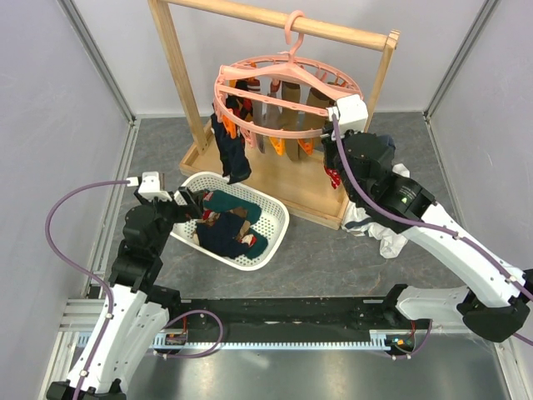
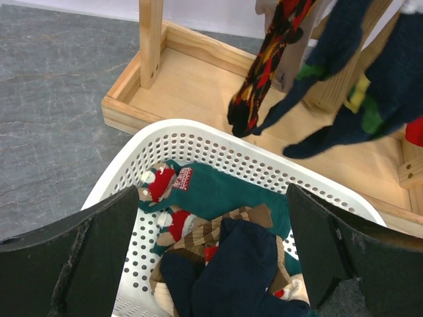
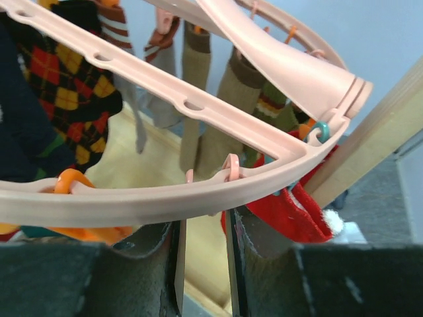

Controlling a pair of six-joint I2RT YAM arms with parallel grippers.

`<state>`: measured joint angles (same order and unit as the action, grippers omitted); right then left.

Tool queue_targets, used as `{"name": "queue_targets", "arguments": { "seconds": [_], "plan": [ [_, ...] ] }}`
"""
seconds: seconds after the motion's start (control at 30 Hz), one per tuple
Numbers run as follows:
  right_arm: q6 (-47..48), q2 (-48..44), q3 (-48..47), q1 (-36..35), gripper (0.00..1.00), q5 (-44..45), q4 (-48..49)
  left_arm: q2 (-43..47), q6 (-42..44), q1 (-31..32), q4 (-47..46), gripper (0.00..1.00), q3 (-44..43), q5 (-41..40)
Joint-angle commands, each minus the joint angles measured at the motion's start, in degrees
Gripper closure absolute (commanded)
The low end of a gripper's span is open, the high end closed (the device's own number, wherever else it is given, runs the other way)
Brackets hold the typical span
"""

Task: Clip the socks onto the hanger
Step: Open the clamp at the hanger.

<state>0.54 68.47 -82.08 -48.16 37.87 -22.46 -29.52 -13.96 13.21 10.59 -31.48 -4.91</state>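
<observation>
Left pincer [image 2: 211, 198] gapes wide. Below it, between its fingers, we see loose socks [image 2: 231, 264] heaped in the white basket [image 2: 198, 129]. Right pincer [image 3: 205, 228] sits just under the rim of the hanger [image 3: 165, 198], jaws a narrow slit apart. We cannot tell whether they pinch anything. A red sock [image 3: 291, 214] hangs just beside its right finger.
</observation>
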Motion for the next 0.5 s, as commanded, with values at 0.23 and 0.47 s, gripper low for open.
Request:
{"name": "queue_targets", "arguments": {
  "seconds": [0.23, 0.47],
  "plan": [
    [-15.8, 3.5, -7.2, -3.1, 1.00, -8.4, -5.1, -3.0, 0.4, -0.2, -0.1, 0.00, -0.9, 2.8],
    [-17.3, 7.8, -9.8, -7.1, 1.00, -8.7, -6.1, -7.6, -9.6, -0.1, 5.8, 0.00, -2.2, 1.4]
  ]
}}
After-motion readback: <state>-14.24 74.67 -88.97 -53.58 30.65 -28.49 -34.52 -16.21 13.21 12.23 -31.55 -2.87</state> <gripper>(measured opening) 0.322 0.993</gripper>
